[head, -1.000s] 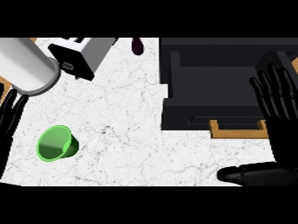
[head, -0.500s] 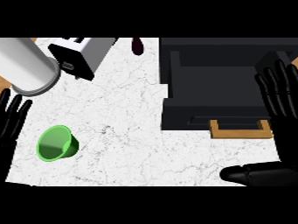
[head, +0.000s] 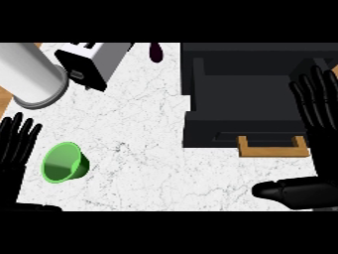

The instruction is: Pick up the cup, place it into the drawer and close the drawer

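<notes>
A green cup (head: 63,162) stands upright on the white marble counter (head: 145,129), its mouth up. My left hand (head: 7,154) is open just left of it, fingers straight, not touching the cup. A black drawer unit (head: 255,94) stands at the right with its drawer pulled open and a tan handle (head: 272,147) at the front. My right hand (head: 325,129) is open at the right edge, fingers up over the drawer's right side, thumb stretched left below the handle.
A large white cylinder (head: 21,74) stands at the back left. Beside it stands a white and black toaster (head: 94,62). A small dark object (head: 156,51) sits at the back edge. Wooden floor shows past the counter's left side.
My right hand has moved up and slightly right along the drawer's side. My left hand has shifted slightly down and toward the cup. The cup has not moved.
</notes>
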`<state>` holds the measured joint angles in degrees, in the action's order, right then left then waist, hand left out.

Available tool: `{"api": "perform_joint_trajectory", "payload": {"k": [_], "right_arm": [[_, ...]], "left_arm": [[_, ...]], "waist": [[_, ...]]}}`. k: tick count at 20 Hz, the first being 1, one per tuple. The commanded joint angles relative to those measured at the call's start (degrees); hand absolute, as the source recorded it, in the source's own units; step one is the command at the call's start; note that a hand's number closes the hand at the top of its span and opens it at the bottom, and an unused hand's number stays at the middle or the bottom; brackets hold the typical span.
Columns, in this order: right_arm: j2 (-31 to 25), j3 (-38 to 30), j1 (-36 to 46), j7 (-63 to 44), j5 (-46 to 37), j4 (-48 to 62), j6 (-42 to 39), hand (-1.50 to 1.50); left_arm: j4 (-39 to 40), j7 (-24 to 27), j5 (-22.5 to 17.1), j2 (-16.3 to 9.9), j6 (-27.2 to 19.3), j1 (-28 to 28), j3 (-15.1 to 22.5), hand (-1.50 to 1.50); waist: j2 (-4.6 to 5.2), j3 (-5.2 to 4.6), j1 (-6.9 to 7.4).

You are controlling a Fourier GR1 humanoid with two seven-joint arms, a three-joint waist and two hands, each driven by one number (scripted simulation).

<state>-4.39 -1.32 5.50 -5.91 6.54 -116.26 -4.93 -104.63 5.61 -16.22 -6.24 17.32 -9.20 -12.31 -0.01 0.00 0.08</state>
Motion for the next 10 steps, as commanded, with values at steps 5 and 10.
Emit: {"api": "perform_joint_trajectory", "payload": {"k": [5,10], "right_arm": [[-0.4,-1.5,1.0,2.2,0.7,3.5,-1.3,-1.5],[-0.2,-0.6,0.6,-5.0,1.1,-3.6,0.5,-1.5]], "left_arm": [[5.7,5.8,2.8,0.9,0.7,-2.3,-2.0,-1.5],[15.8,9.5,4.8,-1.9,1.2,2.8,-4.2,-1.5]], "waist": [[0.0,0.0,0.13],[-0.02,0.0,-0.04]]}}
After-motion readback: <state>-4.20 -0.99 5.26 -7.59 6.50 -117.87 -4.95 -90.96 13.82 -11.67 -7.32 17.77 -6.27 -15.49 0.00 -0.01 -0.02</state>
